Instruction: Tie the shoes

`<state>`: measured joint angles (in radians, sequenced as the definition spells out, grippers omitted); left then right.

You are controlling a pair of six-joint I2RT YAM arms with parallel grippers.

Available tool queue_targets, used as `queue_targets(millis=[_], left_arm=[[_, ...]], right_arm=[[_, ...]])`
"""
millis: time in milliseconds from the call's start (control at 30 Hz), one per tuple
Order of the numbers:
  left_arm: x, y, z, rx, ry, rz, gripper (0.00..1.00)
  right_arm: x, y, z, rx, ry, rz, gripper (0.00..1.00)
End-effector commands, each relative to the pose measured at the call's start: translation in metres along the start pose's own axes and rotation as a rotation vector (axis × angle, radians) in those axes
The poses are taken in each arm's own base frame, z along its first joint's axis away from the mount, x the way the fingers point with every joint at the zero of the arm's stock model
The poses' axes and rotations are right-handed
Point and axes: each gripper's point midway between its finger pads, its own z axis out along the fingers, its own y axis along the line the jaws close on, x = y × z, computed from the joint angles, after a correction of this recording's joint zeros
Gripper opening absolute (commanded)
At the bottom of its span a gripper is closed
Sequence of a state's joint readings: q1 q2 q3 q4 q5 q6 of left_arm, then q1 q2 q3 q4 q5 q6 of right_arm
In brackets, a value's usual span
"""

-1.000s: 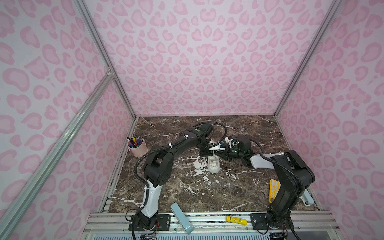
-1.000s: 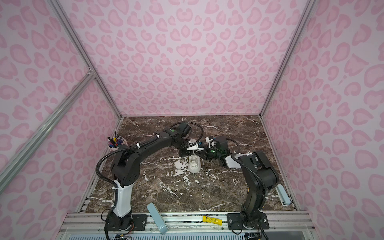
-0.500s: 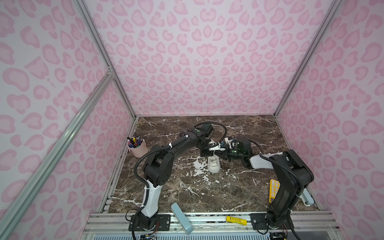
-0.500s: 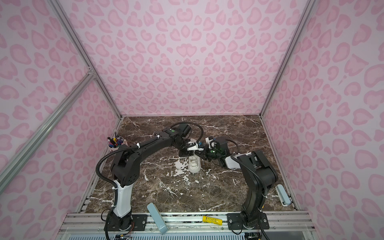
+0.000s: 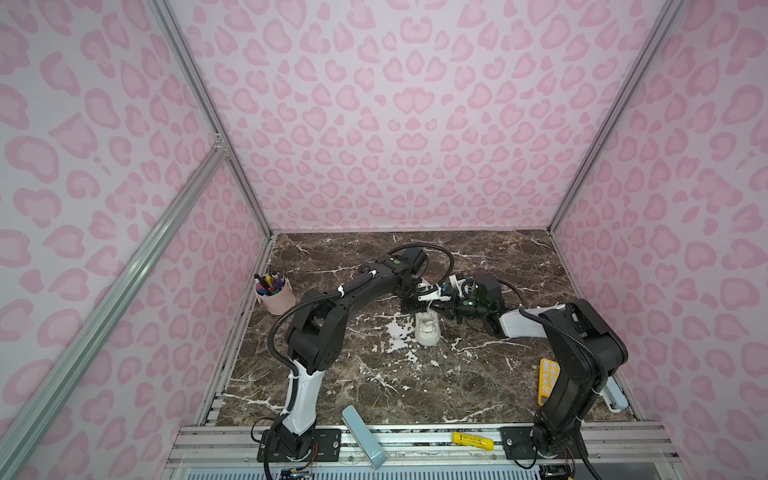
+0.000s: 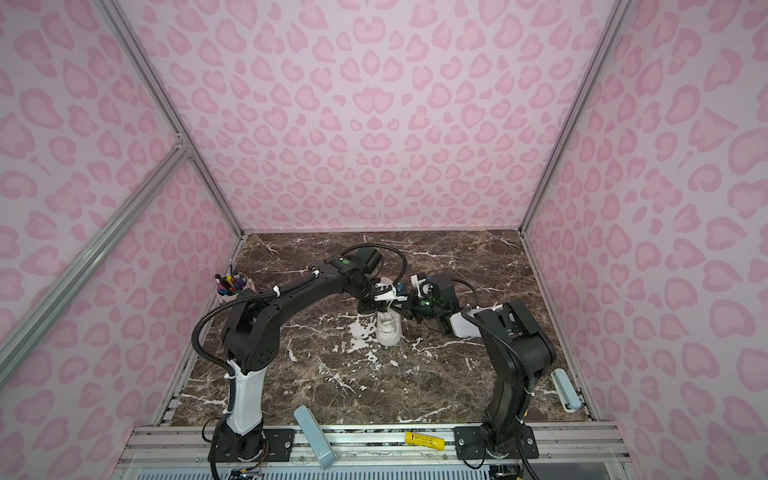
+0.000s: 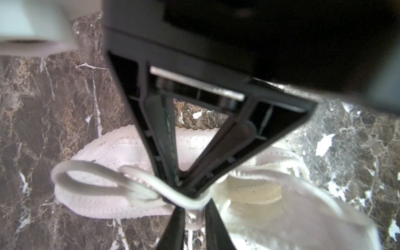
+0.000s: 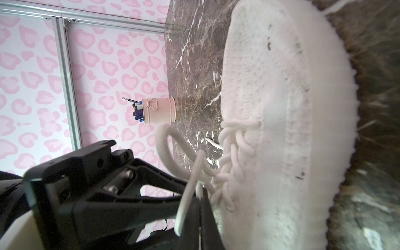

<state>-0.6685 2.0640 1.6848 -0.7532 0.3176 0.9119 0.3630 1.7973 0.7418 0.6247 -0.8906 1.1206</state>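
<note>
- Two tools meet tip to tip over the shoe's lacing.
- Right tool: jaws closed, pinching a lace strand.
- Left tool: tips against the lace beside a loose loop; cannot tell whether it grips.
- Shoe: on its sole, mid-surface.
- Pen cup: well apart, by the left wall.

On the table, the sneaker sits centrally, pen cup well to its left.

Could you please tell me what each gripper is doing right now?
Left gripper: at the lace, grip cannot be told.
Right gripper: closed on the lace.
</note>
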Motion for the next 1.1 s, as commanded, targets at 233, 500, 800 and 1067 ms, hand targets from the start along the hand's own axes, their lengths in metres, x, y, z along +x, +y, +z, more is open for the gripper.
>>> queue_targets(millis=[233, 500, 800, 1067], left_arm=[[0.008, 0.027, -0.038, -0.061, -0.100, -0.175, 0.45], [-0.026, 0.043, -0.056, 0.003, -0.371, -0.371, 0.50], [-0.043, 0.063, -0.042, 0.013, -0.474, -0.496, 0.55], [-0.051, 0.059, -0.033, 0.074, -0.514, -0.517, 0.56]], right_arm=[[0.003, 0.006, -0.001, -0.022, 0.017, -0.046, 0.01], [0.001, 0.007, -0.001, -0.025, 0.014, -0.051, 0.01], [0.001, 0.009, -0.001, -0.023, 0.018, -0.054, 0.01], [0.002, 0.009, -0.001, -0.021, 0.022, -0.056, 0.00]])
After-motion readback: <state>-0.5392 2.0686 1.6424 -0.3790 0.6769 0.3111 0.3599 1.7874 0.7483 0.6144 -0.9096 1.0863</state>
